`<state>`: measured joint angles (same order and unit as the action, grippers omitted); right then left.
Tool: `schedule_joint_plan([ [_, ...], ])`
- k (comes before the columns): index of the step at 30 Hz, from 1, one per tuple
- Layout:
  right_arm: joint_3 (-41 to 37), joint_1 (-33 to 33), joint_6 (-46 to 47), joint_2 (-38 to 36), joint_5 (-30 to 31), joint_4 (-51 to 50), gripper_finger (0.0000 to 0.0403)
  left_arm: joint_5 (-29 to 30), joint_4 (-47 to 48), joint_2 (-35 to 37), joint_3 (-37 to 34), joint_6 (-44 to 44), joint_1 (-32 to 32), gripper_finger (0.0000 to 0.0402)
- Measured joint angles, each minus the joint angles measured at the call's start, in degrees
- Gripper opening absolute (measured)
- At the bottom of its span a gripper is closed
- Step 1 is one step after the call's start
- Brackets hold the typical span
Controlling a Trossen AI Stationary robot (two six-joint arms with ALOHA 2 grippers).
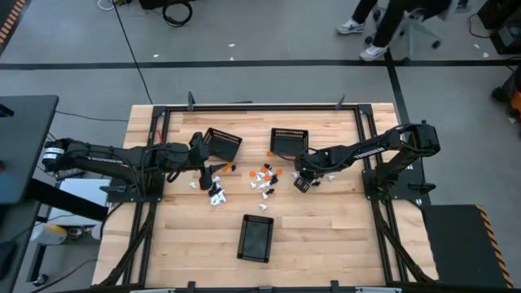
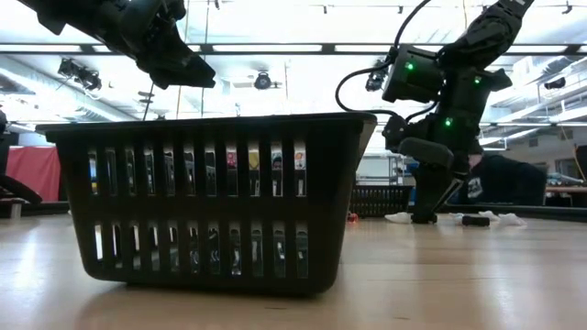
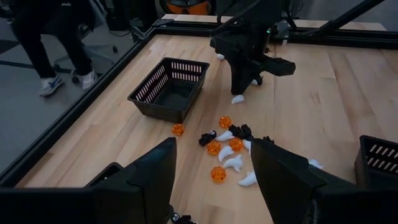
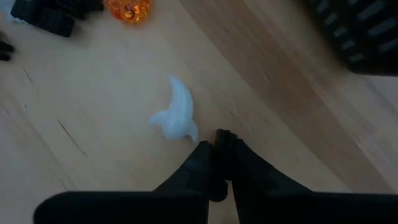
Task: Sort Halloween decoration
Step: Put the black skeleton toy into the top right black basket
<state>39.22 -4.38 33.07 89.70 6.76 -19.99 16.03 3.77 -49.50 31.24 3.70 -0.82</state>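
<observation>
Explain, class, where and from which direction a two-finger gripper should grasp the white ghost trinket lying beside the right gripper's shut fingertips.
Probably across the white ghost at its narrow curved body, coming straight down from above. It lies flat on the table, and its tail tapers, so the fuller middle offers the surest pinch. The right gripper sits shut beside it, most likely holding a small dark trinket.

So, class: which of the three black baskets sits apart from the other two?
The basket at the table's near edge, below the trinket pile; the other two sit side by side beyond it.

1. You see a grey floor [image 1: 269, 41] around the wooden table [image 1: 326, 236], crossed by a dark line.
2. A seated person's legs [image 1: 370, 24] and a chair base show beyond the table's far edge.
3. Long ceiling lights [image 2: 275, 48] glow overhead.
4. A cable [image 1: 130, 49] trails across the floor.
</observation>
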Motion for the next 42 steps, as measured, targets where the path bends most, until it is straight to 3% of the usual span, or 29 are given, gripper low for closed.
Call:
schedule_joint_plan([
  [12,5.6,0.1,-3.5,0.3,-2.1,-6.4,0.0048,0.0,0.0,0.0,0.0,0.2,0.0,0.0217],
  [25,12.7,-1.4,-11.4,0.2,-2.8,-6.7,0.0048,0.0,0.1,0.0,0.0,0.2,0.0,0.0217],
  [42,19.7,-14.7,-25.2,0.4,-5.8,-8.2,0.0048,0.0,0.0,0.0,0.0,0.2,0.0,0.0217],
])
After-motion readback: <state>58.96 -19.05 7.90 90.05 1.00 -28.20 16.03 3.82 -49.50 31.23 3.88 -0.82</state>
